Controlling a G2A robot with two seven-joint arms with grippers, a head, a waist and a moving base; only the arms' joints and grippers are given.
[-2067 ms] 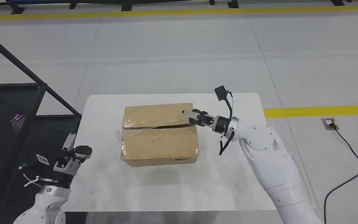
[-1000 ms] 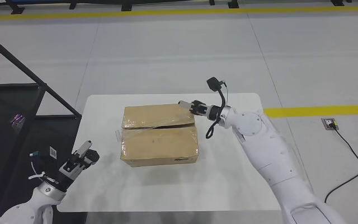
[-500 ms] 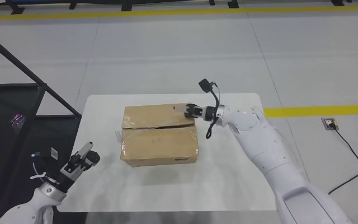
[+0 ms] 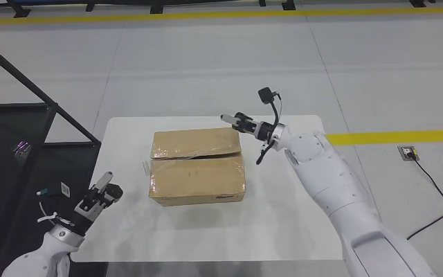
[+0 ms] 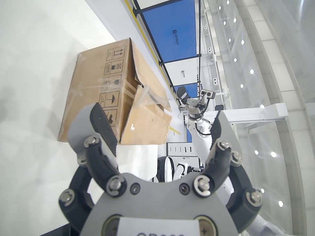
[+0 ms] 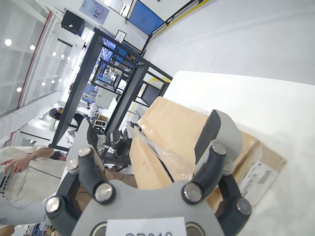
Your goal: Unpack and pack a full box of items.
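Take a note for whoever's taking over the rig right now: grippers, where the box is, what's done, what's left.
Left gripper: open, empty, near the left edge of the table, apart from the box.
Right gripper: open, empty, at the box's far right corner.
Box: mid-table, flaps down but the centre seam gapes, with clear tape hanging loose.
Done: tape is loose; nothing is out on the table.
Left: open the flaps, unpack, then repack.

Robotics lab hall, yellow floor lines (image 4: 208, 14), blue partition panels (image 5: 172, 18), black metal racks (image 6: 128, 96), ceiling spotlights (image 5: 252, 71)
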